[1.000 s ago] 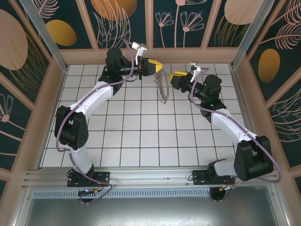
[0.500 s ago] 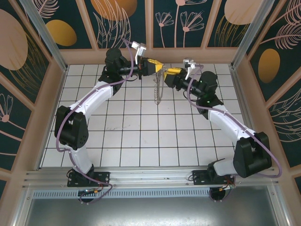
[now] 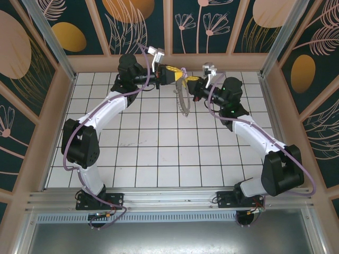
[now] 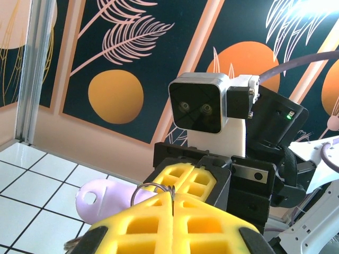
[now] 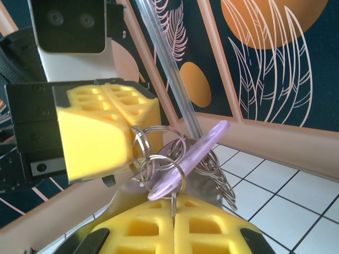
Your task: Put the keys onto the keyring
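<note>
Both arms reach to the far middle of the white tiled floor (image 3: 159,148), their yellow-padded tips almost touching, raised above the tiles. The left gripper (image 3: 178,75) is closed. Its pads are pressed together on a small wire ring (image 4: 152,186) at the top of the keyring (image 3: 183,101), which hangs down as a thin pale arc between the two tips. The right gripper (image 3: 186,80) comes in from the right and is closed too. Its pads pinch a thin wire piece of another small ring, which is looped at a flat pale lilac piece with a hole in its end. More small rings cluster round that piece between the two grippers. Whether any of the keys is among them is too small to tell.
</note>
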